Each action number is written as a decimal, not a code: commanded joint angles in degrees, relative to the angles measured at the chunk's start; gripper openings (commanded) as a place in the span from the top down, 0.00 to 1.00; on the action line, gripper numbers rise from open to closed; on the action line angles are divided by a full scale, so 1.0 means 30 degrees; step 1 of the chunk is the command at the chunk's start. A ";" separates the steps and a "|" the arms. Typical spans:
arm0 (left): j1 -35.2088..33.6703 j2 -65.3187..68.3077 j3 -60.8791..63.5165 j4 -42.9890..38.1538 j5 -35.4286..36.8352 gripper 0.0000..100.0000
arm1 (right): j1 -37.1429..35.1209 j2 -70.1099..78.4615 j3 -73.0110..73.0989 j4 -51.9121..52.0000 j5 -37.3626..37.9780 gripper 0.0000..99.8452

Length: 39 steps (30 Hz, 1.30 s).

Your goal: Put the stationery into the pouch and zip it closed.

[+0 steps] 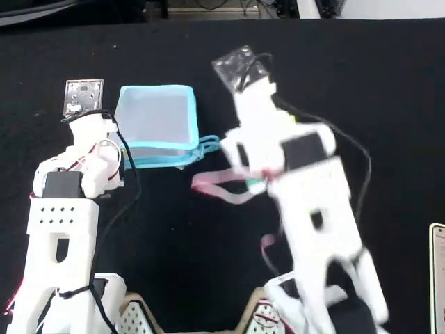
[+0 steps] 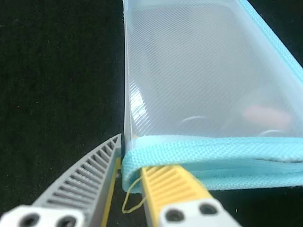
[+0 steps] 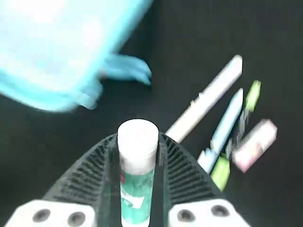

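Pouch (image 1: 156,125) on black table (image 1: 348,69), left fingers (image 2: 165,189) pinching it; right fingers (image 3: 182,170) clamping glue stick (image 3: 137,156)

Overhead, 2 wrist closeups, shared pouch (image 1: 156,122)

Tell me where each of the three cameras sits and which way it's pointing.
High view: fixed above, looking down over the table; the left arm and right arm show, with the pouch by the left one.
Left wrist view: on its arm, looking along the left gripper, which pinches the pouch's teal edge.
Right wrist view: on its arm, looking down past the right gripper, which clamps a glue stick, with pens beyond.
Shared: all three show the pouch.
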 commanded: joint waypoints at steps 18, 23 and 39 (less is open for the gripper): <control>0.0190 0.0117 -0.6256 0.4425 0.0352 0.97 | -0.7238 -1.5810 1.5956 -1.9516 -0.0791 0.99; 0.0190 0.0117 -0.9714 0.6916 0.0322 0.97 | -0.7238 -1.7333 1.5985 -1.9663 -0.0791 0.99; 0.1275 0.2901 -1.2498 1.0432 0.0322 0.97 | -0.9700 -1.8037 1.8330 -2.5582 -0.0645 0.99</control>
